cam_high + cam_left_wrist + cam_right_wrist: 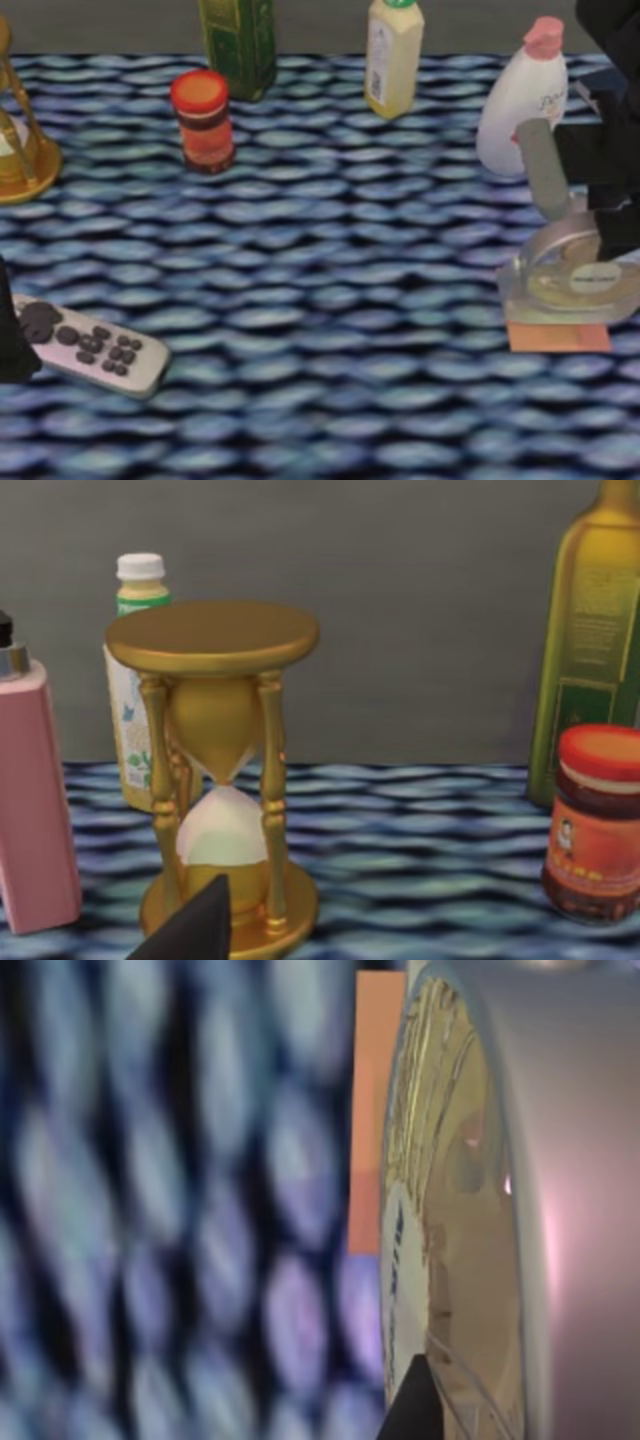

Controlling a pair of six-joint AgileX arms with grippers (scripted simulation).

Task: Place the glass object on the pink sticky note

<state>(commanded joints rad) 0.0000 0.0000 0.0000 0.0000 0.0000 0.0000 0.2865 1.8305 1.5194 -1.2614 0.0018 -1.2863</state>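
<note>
The glass object (pixel 570 275) is a squat clear bottle with a grey arched band and a whitish label, at the table's right side. It lies tilted over the pink sticky note (pixel 558 337), covering most of it, so only the note's near edge shows. My right gripper (pixel 615 215) reaches down from the right and is shut on the bottle. In the right wrist view the glass object (pixel 470 1210) fills the right part of the frame, one dark fingertip (pixel 415 1405) rests against it, and a strip of the pink sticky note (pixel 376 1110) shows beside it. My left gripper (pixel 10 335) is parked at the left edge, open.
A gold hourglass (pixel 20 150) stands far left, with a grey remote (pixel 90 345) in front of it. A red-lidded jar (pixel 203 120), a green bottle (pixel 238 40) and a yellow bottle (pixel 392 55) line the back. A white pink-capped bottle (pixel 522 100) stands just behind the glass.
</note>
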